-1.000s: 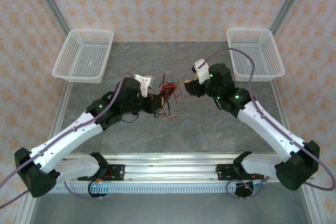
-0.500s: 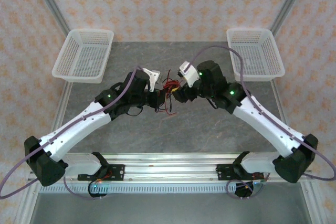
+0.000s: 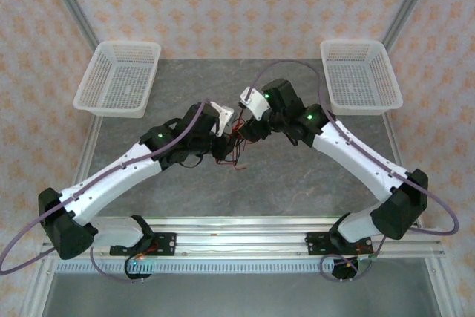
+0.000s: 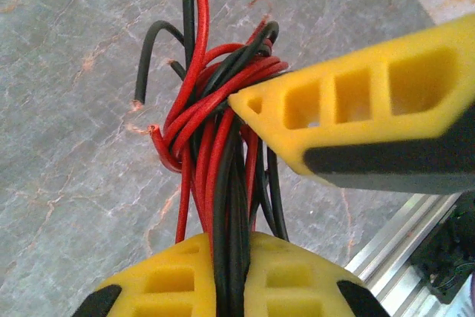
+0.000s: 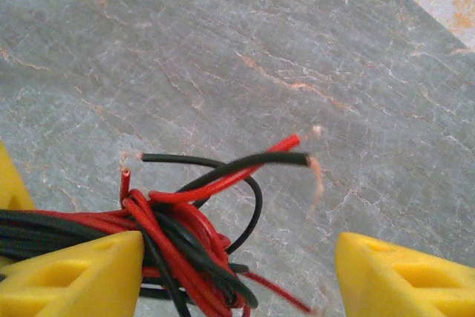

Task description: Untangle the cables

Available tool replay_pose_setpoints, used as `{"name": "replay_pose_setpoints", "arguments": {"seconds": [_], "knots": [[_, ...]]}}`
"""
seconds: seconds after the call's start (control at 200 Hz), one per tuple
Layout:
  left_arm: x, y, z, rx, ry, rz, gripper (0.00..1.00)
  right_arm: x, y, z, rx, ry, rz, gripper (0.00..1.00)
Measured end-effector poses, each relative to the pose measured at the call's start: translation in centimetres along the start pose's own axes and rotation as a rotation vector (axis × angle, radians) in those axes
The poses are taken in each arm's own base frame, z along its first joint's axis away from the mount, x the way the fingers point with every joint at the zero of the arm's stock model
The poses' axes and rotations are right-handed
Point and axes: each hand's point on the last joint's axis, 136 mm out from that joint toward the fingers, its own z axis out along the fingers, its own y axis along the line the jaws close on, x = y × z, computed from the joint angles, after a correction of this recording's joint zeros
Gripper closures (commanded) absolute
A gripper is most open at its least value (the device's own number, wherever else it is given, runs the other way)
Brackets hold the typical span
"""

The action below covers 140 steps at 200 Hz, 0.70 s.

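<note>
The cables (image 3: 236, 143) are a tangled bunch of thin red and black wires held above the grey table (image 3: 297, 176) at its middle. My left gripper (image 4: 237, 246) is shut on the bunch, its strands pinched between the two yellow fingers. The knot (image 4: 200, 131) fans out beyond them. My right gripper (image 5: 239, 246) stands open around the free end of the bunch (image 5: 185, 235); its left finger (image 5: 82, 272) touches the wires and its right finger (image 5: 404, 276) is well apart. From above, the left gripper (image 3: 223, 135) and the right gripper (image 3: 249, 130) almost meet.
Two white mesh baskets stand at the back, one left (image 3: 119, 78) and one right (image 3: 361, 76). A metal rail (image 3: 237, 237) runs along the near edge. The right gripper's yellow finger (image 4: 356, 116) crosses the left wrist view, close to the knot.
Both arms have swung inward. The right gripper moved left up to the bunch. The left gripper kept the cables almost where they were.
</note>
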Motion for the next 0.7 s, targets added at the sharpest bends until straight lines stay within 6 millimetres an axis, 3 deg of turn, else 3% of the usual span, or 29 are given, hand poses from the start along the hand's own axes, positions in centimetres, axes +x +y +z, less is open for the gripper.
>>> {"name": "replay_pose_setpoints", "arguments": {"seconds": [0.205,0.365,0.48,0.701], "knots": [[0.0,0.9,-0.3,-0.073,-0.012,0.044,1.0,0.7,1.1,0.6,-0.063,0.023,-0.009,0.37],[-0.8,0.6,-2.4,-0.114,-0.09,0.134,1.0,0.9,2.3,0.7,-0.141,0.022,-0.019,0.53],[-0.9,-0.1,-3.9,-0.123,-0.163,0.215,1.0,0.9,2.5,0.7,-0.176,0.013,-0.007,0.56],[0.0,0.5,-3.5,-0.204,-0.179,0.337,1.0,0.5,2.5,0.6,-0.203,-0.017,0.001,0.8]]}}
